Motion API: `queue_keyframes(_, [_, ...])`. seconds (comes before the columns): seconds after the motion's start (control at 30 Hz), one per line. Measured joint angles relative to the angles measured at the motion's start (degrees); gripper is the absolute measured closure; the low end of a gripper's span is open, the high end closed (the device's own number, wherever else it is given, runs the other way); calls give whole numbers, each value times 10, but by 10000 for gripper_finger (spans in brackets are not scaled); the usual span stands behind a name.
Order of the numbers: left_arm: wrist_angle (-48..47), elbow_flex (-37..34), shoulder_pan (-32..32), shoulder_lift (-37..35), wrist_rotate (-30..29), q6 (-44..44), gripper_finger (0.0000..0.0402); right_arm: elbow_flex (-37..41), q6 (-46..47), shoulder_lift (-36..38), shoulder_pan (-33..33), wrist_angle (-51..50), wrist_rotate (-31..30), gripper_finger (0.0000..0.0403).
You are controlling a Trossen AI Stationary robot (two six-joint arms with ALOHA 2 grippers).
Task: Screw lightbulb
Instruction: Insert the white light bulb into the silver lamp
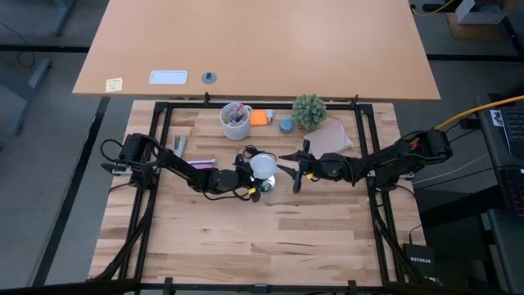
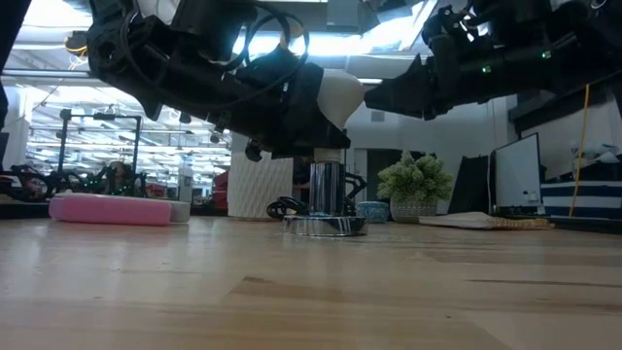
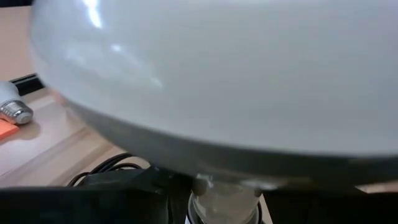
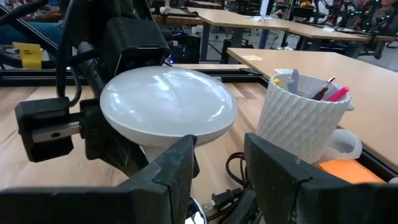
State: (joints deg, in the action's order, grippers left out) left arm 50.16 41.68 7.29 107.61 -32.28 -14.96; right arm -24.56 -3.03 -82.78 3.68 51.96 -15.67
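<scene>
The white frosted globe lightbulb [image 1: 263, 166] stands upright over the silvery round fitting [image 2: 326, 225], gripped by the left pincer [image 1: 250, 174]. Right pincer [image 1: 296, 170] hangs open, just beside. Risk: tilted entry cross-threads the base.

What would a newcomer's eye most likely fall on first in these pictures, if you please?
Most likely the lightbulb at the middle of the table, held by the left gripper right over the silvery fitting that stands on the wood. Next, the right gripper hovers open just beside the bulb, apart from it. Behind them stand a white cup of pens and a small green plant.
</scene>
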Motion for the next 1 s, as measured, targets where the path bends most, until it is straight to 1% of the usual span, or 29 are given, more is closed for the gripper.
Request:
queue_keyframes(0.13, [-7, 0, 0, 0, -2, -16, 249, 0, -5, 1, 1, 10, -8, 253])
queue_keyframes(0.37, [-12, 1, 3, 0, -4, -17, 249, 0, -5, 1, 1, 15, -14, 253])
queue_keyframes(0.53, [-13, 1, 6, 0, -4, -14, 249, 0, -5, 2, 1, 22, -53, 253])
queue_keyframes(0.8, [-15, 1, 6, 0, -3, -15, 249, -1, -5, 2, 1, 89, -56, 253])
queue_keyframes(0.9, [-15, 1, 6, 0, -3, -15, 249, -7, -5, 2, 1, 90, -56, 253])
queue_keyframes(1.0, [-14, 1, 6, 1, -2, -15, 249, -22, -5, 2, 0, 89, -24, 253])
